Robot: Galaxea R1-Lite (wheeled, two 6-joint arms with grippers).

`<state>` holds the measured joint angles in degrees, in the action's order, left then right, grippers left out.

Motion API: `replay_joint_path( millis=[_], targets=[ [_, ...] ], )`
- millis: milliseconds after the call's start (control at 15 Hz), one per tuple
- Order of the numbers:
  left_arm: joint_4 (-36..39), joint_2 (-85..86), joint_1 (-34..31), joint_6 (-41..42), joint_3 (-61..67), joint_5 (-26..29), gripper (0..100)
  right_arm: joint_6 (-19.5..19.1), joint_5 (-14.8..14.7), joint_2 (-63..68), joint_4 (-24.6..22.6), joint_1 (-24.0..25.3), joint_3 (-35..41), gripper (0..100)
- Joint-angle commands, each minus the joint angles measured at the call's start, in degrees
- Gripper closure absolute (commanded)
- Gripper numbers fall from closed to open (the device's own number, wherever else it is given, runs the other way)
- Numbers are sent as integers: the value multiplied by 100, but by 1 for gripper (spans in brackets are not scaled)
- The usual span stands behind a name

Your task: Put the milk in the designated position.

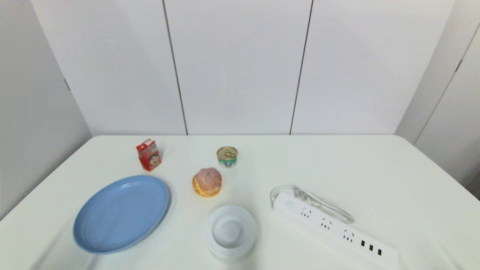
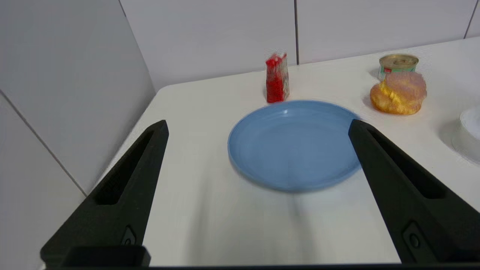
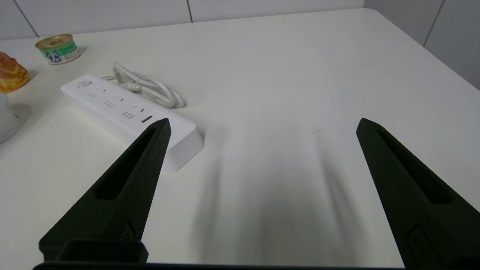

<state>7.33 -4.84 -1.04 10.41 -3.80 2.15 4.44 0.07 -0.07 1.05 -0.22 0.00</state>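
The milk (image 1: 149, 154), a small red carton with a cartoon face, stands upright at the back left of the white table, just beyond the blue plate; the left wrist view shows the milk (image 2: 277, 78) behind that plate. My left gripper (image 2: 258, 127) hangs open above the table's near left part, well short of the carton, nothing between its fingers. My right gripper (image 3: 263, 125) is open over bare tabletop on the right side. Neither arm appears in the head view. The designated position carries no mark that I can make out.
A blue oval plate (image 1: 120, 213) lies at front left, a white bowl (image 1: 230, 232) at front centre. A pastry (image 1: 207, 182) and a gold-lidded tin can (image 1: 227, 156) sit mid-table. A white power strip (image 1: 333, 228) with its cable lies at front right.
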Motion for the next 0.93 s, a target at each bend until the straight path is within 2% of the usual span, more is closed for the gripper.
replay_joint_path(
  millis=[67, 133, 333, 933],
  targets=[
    [-768, 484, 51, 22, 389, 23, 0, 5, 1, 7, 1, -4, 0, 0],
    [-759, 484, 60, -101, 389, -12, 0, 5, 1, 7, 1, -4, 0, 0],
    [-724, 484, 51, -1138, 389, -250, 0, 5, 1, 7, 1, 4, 0, 0],
    [-724, 484, 51, -1111, 389, -223, 0, 5, 1, 7, 1, 4, 0, 0]
  ],
)
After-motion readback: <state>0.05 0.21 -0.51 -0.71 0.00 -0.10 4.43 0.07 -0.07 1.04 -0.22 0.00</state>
